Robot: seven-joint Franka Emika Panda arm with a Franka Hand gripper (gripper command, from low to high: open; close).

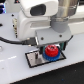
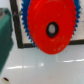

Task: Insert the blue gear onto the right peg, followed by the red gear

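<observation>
The small round red plastic gear [image 1: 50, 51] sits on top of the wide bright-blue plastic gear [image 1: 50, 56], whose teeth show as a blue fringe around and under the red disc. In the wrist view the red gear [image 2: 49, 26] fills most of the picture, its dark centre hole plainly visible, with blue teeth [image 2: 26, 34] peeking out along its edge. Both are over the grey, black-rimmed rectangular plate [image 1: 34, 59], so I'd say the blue gear is already on the right peg and the red one is being seated over it, or has just been. The peg itself is hidden under the gears; the dark spot in the red hole may be its tip, but I can't be sure.

The robot's gripper [image 1: 51, 46] hangs directly above the stack, very close to the red gear. Its fingers are blurred and partly hidden by the wrist housing, so I can't tell whether they hold the red gear or stand clear of it.

My read: this is the last step. What's next calls for confirming the red gear lies flat and fully down, then letting go and lifting straight up without dragging it off.
</observation>
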